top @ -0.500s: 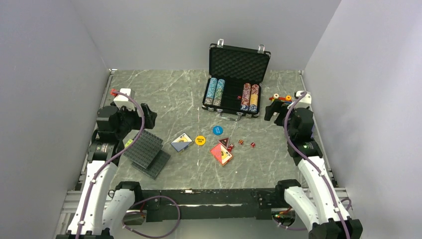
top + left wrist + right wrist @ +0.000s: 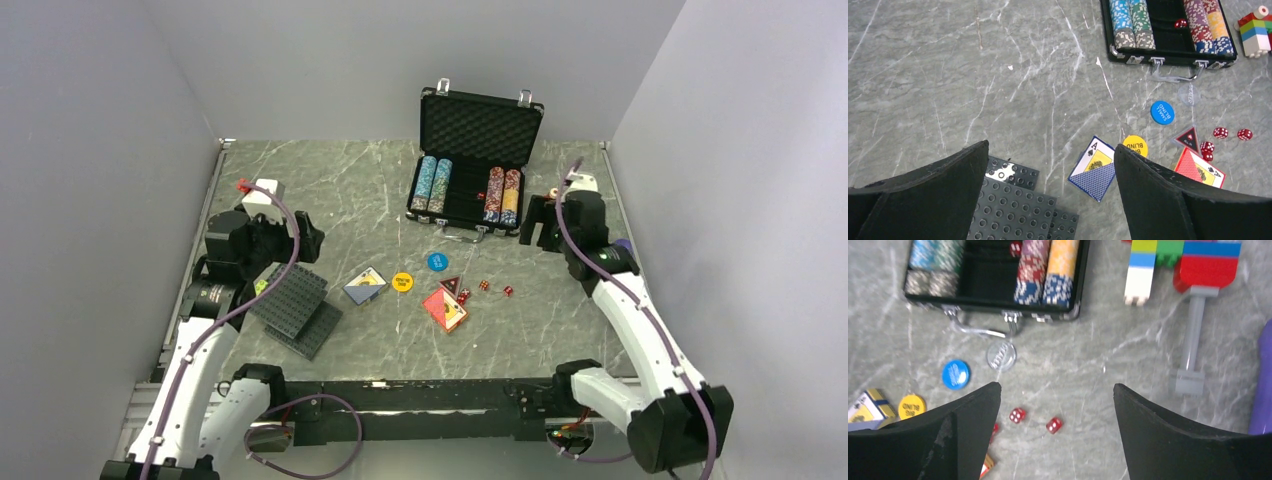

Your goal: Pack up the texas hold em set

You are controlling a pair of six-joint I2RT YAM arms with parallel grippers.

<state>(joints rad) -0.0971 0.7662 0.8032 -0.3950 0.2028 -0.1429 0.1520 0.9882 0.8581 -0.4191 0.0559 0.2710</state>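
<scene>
The texas hold em set's black case (image 2: 480, 125) stands open at the back, with chip rows (image 2: 433, 183) inside and one red die (image 2: 1180, 23). On the table in front lie a blue card deck (image 2: 1095, 170), a red deck (image 2: 1200, 170), a yellow button (image 2: 1135, 145), a blue button (image 2: 1162, 112), a red-triangle button (image 2: 1188, 137), a clear button (image 2: 1001, 355) and loose red dice (image 2: 1017, 415). My left gripper (image 2: 1051, 147) hangs open above the table, left of the blue deck. My right gripper (image 2: 1056, 387) is open beside the case's right front corner, holding nothing.
Dark grey studded plates (image 2: 1013, 205) lie under my left gripper. A colourful toy-block figure (image 2: 1183, 260) sits right of the case, next to a grey piece (image 2: 1192, 340). A purple object (image 2: 1263, 385) is at the far right. Grey walls enclose the table.
My right arm has shifted slightly beside the case's right front corner. My left gripper has shifted slightly forward and to the right. Both stay open.
</scene>
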